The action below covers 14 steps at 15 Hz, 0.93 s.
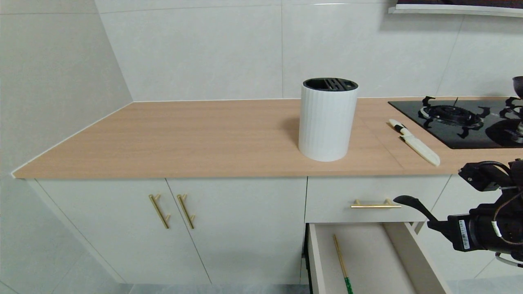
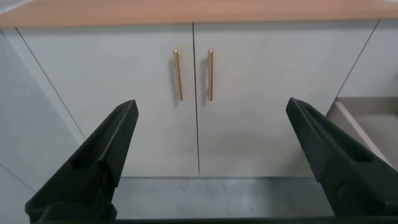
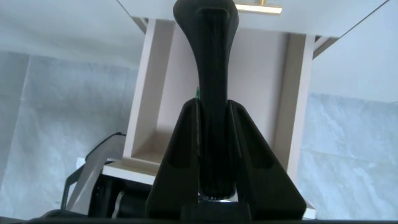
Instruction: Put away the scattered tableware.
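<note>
The knife (image 1: 414,142) lies flat on the wood-grain counter (image 1: 204,139), between the holder (image 1: 327,122) on its left and the black glass stove (image 1: 457,122) on its right. Its long axis runs diagonally, with the pale handle far-left and the broad, smooth white blade pointing near-right. The holder is an upright white ribbed cylinder with a black slotted top. In the open drawer (image 1: 316,265) a slim wooden chopstick (image 1: 341,261) lies far-to-near, green end nearest. My right claw (image 1: 405,200) hangs by the drawer front, fingers closed on a black utensil. My left claw (image 2: 210,109) gapes wide, empty, facing brass-handled cabinet doors (image 2: 249,124).
</note>
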{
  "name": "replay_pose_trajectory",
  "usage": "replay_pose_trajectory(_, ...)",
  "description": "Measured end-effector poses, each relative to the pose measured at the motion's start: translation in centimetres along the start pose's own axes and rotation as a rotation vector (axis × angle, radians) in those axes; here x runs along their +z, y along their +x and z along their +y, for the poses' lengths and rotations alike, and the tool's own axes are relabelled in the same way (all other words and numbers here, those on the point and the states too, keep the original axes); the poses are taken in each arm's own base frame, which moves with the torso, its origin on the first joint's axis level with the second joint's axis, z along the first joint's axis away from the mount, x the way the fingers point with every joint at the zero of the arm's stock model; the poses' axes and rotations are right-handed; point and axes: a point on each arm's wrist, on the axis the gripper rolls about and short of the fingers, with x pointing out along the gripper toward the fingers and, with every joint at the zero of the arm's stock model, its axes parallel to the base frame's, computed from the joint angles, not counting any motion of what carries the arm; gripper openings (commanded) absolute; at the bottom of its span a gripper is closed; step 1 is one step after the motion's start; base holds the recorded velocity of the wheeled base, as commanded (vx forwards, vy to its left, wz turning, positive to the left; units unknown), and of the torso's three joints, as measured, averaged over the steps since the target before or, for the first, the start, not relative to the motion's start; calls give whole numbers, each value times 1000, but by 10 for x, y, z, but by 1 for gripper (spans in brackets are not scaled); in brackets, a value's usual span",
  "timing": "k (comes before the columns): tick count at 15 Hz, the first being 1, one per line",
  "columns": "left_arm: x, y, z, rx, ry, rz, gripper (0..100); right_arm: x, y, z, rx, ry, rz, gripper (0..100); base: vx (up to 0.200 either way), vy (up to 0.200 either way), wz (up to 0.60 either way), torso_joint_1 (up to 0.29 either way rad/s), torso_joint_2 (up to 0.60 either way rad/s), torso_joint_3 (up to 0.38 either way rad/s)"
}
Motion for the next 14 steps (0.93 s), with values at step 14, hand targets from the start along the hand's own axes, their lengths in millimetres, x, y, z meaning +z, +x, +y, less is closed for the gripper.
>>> replay_pose_trajectory(14, 0, 0, 0, 0, 0, 0, 100, -4, 12, -1, -7, 2, 49, 0, 0, 0, 0, -156, 463, 302)
